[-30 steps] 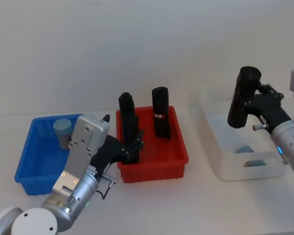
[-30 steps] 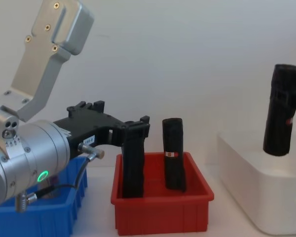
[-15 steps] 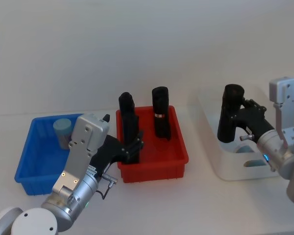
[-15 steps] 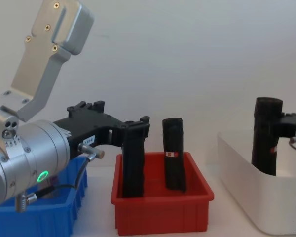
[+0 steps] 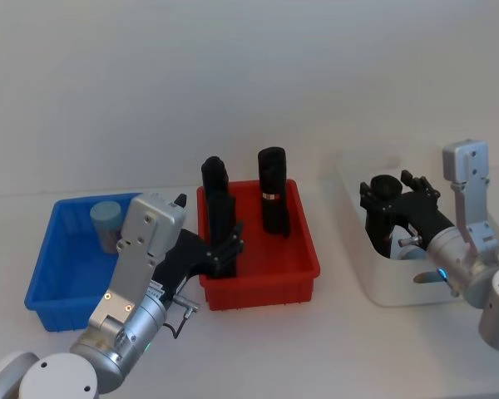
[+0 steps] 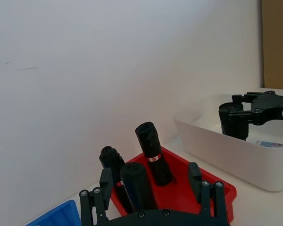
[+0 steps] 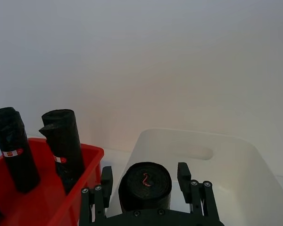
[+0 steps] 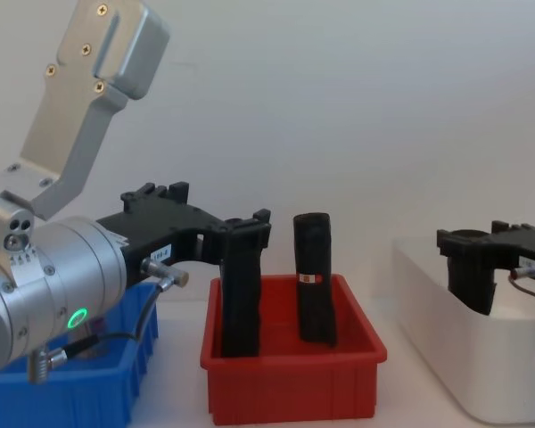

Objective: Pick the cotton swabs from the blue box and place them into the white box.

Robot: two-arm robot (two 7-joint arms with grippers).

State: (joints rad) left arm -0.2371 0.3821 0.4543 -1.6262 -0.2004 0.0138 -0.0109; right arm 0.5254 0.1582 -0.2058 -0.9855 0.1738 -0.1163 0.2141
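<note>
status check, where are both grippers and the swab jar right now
Right gripper shut on black roll, low inside white box. Left gripper open around another roll in red bin. Cotton swab jar sits in blue box.

1. Blue box (image 5: 66, 274) sits on the left, red box (image 5: 262, 266) in the middle, white box (image 5: 399, 287) on the right.
2. One cotton swab jar (image 5: 106, 223) stands in the blue box, at the back.
3. Black rolls (image 5: 272, 199) stand up in the red box.
4. R gripper (image 5: 391, 208) is down in the white box w/ a black roll (image 7: 145, 186).
5. L gripper (image 5: 224, 249) is at the red box's front left.
</note>
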